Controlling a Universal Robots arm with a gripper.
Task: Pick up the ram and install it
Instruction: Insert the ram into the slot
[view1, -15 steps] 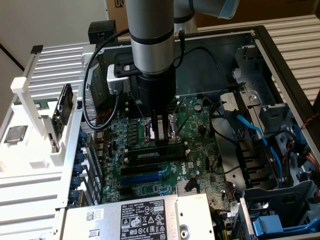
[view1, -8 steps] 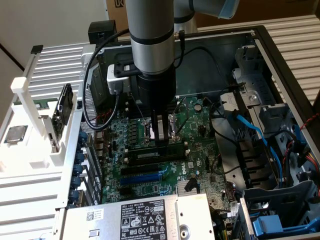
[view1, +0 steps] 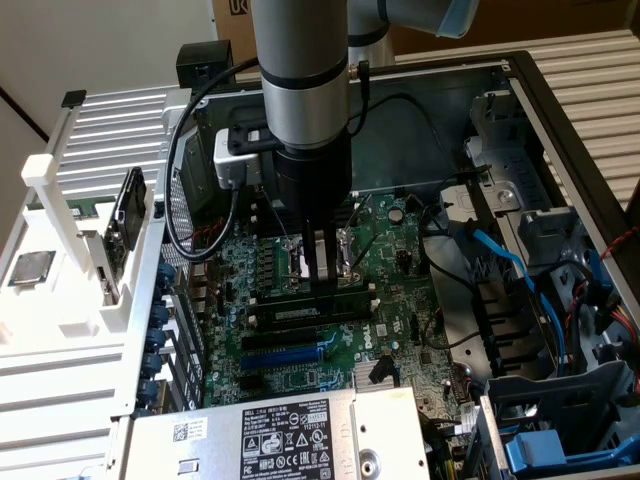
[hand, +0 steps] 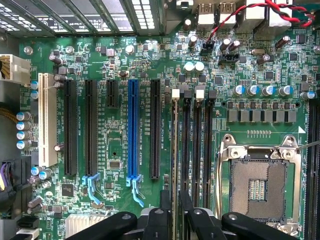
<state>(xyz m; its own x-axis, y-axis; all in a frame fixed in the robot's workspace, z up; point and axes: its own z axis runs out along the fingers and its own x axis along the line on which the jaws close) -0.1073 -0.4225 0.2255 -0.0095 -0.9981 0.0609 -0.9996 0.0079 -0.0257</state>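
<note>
- Fingers (hand: 165, 209), wrist view: two dark prongs, roots cut off by the frame edge. The tips are parted, one on each side of the ram (hand: 175, 150), with a gap on both sides and nothing clamped.
- Ram, wrist view: edge-on, a thin strip in the memory slot nearest the black expansion slot (hand: 155, 130). Chips and label are not visible from this angle.
- How deep the ram sits can't be told; the slot's end by the fingers is hidden under them.
- Exterior view: the arm (view1: 300, 90) blocks the board behind it, and the fingers (view1: 323, 270) hang straight down over the slots.
- Ram (view1: 290, 313), exterior view: a long dark stick lying flat-on in its slot just below the fingertips, with a pale label. Whether the tips touch it is hard to tell.
- Exterior view adds the case (view1: 560, 120), blue cables (view1: 510, 265) on the exterior view's right, and a labelled metal box (view1: 290, 435) in front. A white rack (view1: 60, 200) on the exterior view's left has a silver chip (view1: 30, 268) on it.
- Wrist view adds the open CPU socket (hand: 260, 185), a blue slot (hand: 132, 130), a white slot (hand: 47, 120) and red-black wires (hand: 240, 15).
- Small board print is unreadable in both views.
</note>
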